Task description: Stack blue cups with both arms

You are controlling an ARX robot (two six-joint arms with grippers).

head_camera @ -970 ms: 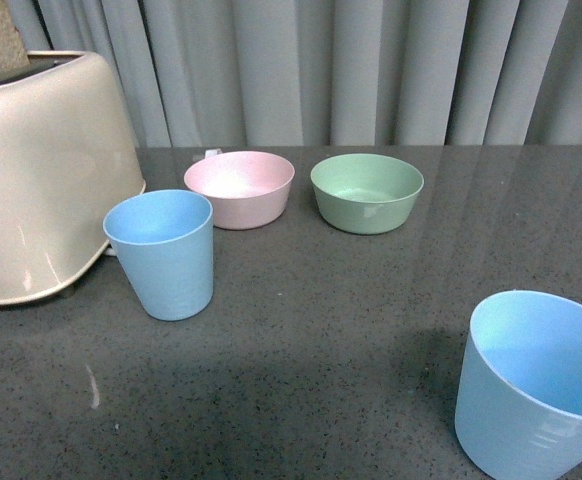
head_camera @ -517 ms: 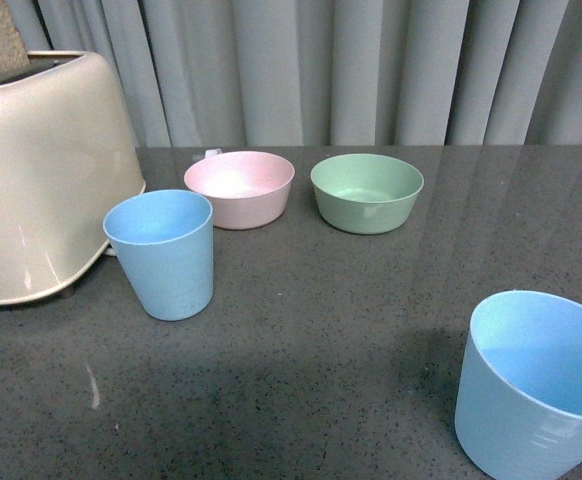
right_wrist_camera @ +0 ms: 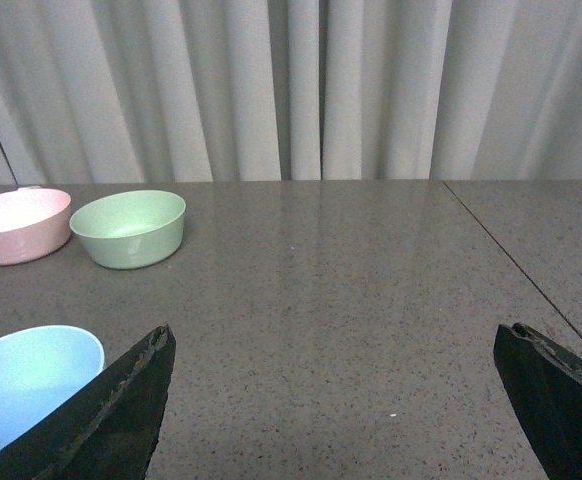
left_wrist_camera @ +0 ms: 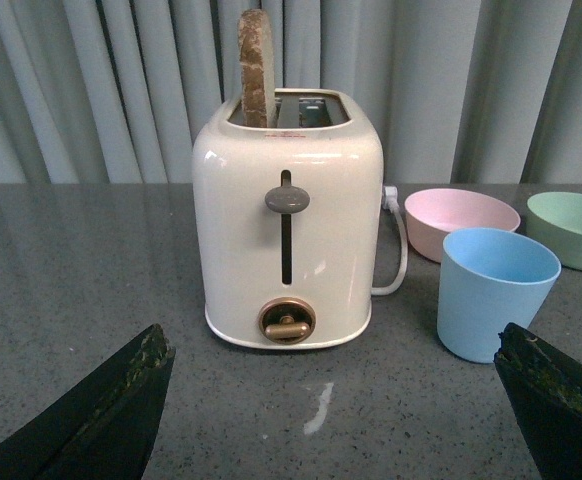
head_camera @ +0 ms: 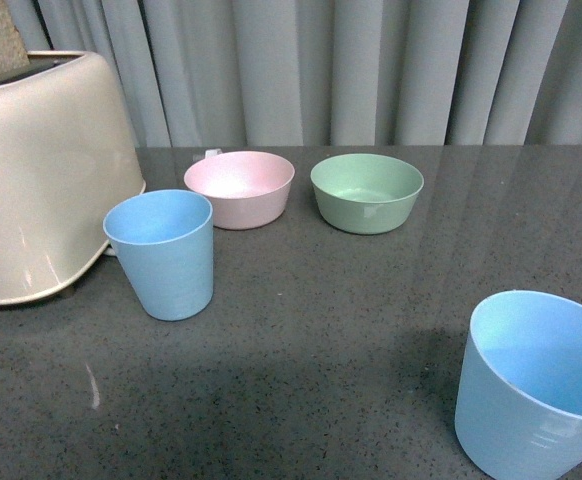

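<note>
Black left pincer [left_wrist_camera: 331,335] and right pincer [right_wrist_camera: 333,332] both spread wide, aimed level

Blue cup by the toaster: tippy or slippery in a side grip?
Probably light and stiff: the blue cup looks like empty matte plastic. Likely tippy if pushed near the rim, since it tapers to a narrower base. That taper might let it slip downward in a pinch.

Soft even light, perhaps faint glare
</note>
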